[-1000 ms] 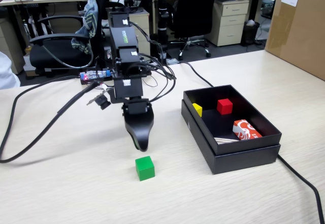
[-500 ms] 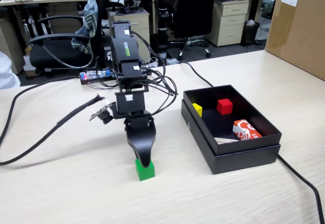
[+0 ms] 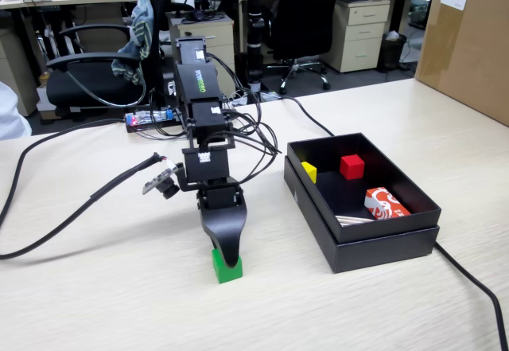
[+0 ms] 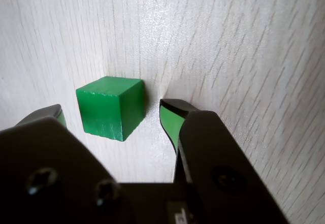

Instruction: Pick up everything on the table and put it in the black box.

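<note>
A green cube point(image 4: 109, 107) lies on the pale wooden table between my two open jaws in the wrist view, with gaps on both sides. My gripper point(image 4: 111, 113) is open and touches nothing. In the fixed view my gripper point(image 3: 226, 262) points straight down onto the green cube point(image 3: 228, 269), which shows just under its black finger. The black box point(image 3: 382, 246) stands to the right, holding a yellow cube point(image 3: 309, 171), a red cube point(image 3: 351, 166) and a red-and-white packet point(image 3: 385, 204).
Black cables point(image 3: 71, 208) run across the table at the left, and one runs past the box at the right point(image 3: 469, 279). A cardboard box point(image 3: 465, 40) stands at the far right. Office chairs and desks are behind the table.
</note>
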Robot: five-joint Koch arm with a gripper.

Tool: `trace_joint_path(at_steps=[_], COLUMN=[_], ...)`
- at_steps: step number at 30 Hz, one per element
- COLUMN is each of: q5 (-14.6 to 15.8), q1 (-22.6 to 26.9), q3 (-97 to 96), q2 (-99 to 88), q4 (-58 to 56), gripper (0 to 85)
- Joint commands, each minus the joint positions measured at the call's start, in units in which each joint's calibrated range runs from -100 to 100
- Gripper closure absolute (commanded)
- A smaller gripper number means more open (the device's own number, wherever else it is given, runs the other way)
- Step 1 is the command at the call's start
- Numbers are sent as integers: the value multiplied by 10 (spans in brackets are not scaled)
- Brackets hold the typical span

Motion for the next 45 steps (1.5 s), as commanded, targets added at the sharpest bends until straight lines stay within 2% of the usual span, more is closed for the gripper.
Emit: trace_joint_path(at_steps=[1, 6, 10, 11, 12, 13, 18, 22, 27, 31, 32, 40, 45], q5=[-6, -5, -4, -3, 0, 1, 3, 13, 32, 49, 57, 76, 88], q1=[3, 3, 3, 3, 3, 2, 2, 6, 28, 71, 103, 173, 193], q3=[44, 52, 57, 57, 61, 64, 66, 79, 92, 123, 145, 178, 179], q2=[-2, 4, 6, 6, 6, 6, -1, -53, -206, -317, -357, -356, -289], q4=[-25, -45, -65, -67, -67, -67, -68, -134, -199, -238, -246, -245, -245], gripper=[484, 573, 575, 605, 705, 739, 846, 846, 846, 846, 846, 846, 845])
